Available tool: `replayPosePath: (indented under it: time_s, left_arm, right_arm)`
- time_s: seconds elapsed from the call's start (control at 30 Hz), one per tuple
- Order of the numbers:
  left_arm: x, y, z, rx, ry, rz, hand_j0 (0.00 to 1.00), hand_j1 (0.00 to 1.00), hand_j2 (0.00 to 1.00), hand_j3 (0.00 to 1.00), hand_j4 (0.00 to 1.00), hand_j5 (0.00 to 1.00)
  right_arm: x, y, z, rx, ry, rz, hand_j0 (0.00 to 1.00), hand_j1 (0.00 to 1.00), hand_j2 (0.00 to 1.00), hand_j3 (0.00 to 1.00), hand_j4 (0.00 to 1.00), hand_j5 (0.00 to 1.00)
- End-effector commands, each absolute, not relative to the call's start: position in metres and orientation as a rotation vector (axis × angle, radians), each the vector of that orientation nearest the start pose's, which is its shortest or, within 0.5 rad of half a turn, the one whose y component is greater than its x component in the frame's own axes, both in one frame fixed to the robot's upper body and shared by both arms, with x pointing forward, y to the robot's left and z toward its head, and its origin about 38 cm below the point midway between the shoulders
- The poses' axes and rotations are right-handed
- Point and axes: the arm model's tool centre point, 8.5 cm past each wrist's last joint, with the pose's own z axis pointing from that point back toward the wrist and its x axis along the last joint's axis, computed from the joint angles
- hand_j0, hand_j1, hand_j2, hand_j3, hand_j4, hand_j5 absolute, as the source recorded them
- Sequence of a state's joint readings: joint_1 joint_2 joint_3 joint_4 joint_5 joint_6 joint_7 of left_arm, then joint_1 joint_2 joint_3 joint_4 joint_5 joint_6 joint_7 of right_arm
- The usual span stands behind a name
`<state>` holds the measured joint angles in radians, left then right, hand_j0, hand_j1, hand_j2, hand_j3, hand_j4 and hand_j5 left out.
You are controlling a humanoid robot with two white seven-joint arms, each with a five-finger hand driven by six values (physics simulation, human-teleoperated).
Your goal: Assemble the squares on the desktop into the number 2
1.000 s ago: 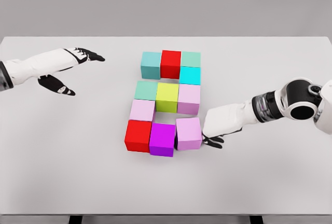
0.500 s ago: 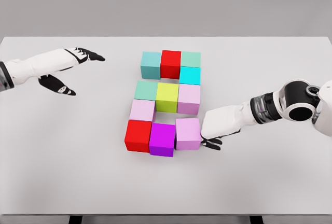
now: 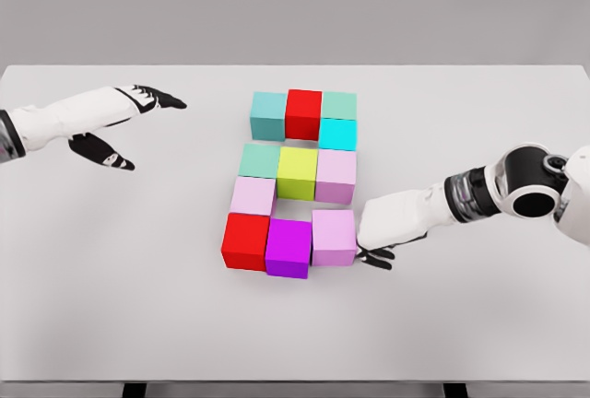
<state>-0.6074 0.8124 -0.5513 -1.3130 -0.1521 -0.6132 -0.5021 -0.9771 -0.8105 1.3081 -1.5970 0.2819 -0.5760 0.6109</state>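
Note:
Coloured cubes form a 2-like figure on the white table (image 3: pixel 138 306). The top row holds a teal cube (image 3: pixel 267 114), a red cube (image 3: pixel 303 112) and a mint cube (image 3: pixel 338 104), with a cyan cube (image 3: pixel 337 134) below the mint one. In the middle row sit a green cube (image 3: pixel 260 160), a yellow-green cube (image 3: pixel 297 172) and a light pink cube (image 3: pixel 336 175). A pale pink cube (image 3: pixel 253 196) leads down to a red cube (image 3: pixel 245 239), a magenta cube (image 3: pixel 289 247) and a pink cube (image 3: pixel 334 237). My right hand (image 3: pixel 375 243) rests flat against the pink cube's right side, holding nothing. My left hand (image 3: pixel 138 122) hovers open at the far left.
The table's front edge (image 3: pixel 295 381) runs along the bottom of the view. Bare surface lies left and right of the cube figure and in front of it.
My right hand has slid slightly left, nudging the pink cube against the magenta cube and squaring it up. The left arm has not moved.

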Motion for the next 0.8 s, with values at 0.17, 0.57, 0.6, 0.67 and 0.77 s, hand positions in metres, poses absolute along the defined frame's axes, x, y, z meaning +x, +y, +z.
replayPosePath:
  time_s: [0.17,0.57,0.6,0.67,0.77]
  left_arm:
    - [0.444,0.338,0.214,0.269,-1.553,-1.765,1.0,1.0,1.0,1.0,1.0,1.0]
    - [0.445,0.343,0.212,0.274,-1.536,-1.756,1.0,1.0,1.0,1.0,1.0,1.0]
    - [0.445,0.343,0.212,0.274,-1.538,-1.757,1.0,1.0,1.0,1.0,1.0,1.0]
    - [0.444,0.343,0.211,0.273,-1.535,-1.759,1.0,1.0,1.0,1.0,1.0,1.0]
    - [0.444,0.343,0.212,0.274,-1.535,-1.761,1.0,1.0,1.0,1.0,1.0,1.0]
  right_arm:
    - [0.392,-0.213,0.163,-0.044,1.387,-3.21,0.13,0.13,0.13,0.13,0.13,0.13]
    - [0.409,-0.237,0.19,0.108,1.452,-3.216,0.15,0.15,0.15,0.15,0.15,0.15]
    - [0.41,-0.243,0.194,0.133,1.456,-3.224,0.16,0.16,0.16,0.16,0.16,0.16]
    - [0.413,-0.246,0.2,0.163,1.476,-3.218,0.16,0.16,0.16,0.16,0.16,0.16]
    - [0.422,-0.253,0.209,0.224,1.505,-3.22,0.16,0.16,0.16,0.16,0.16,0.16]
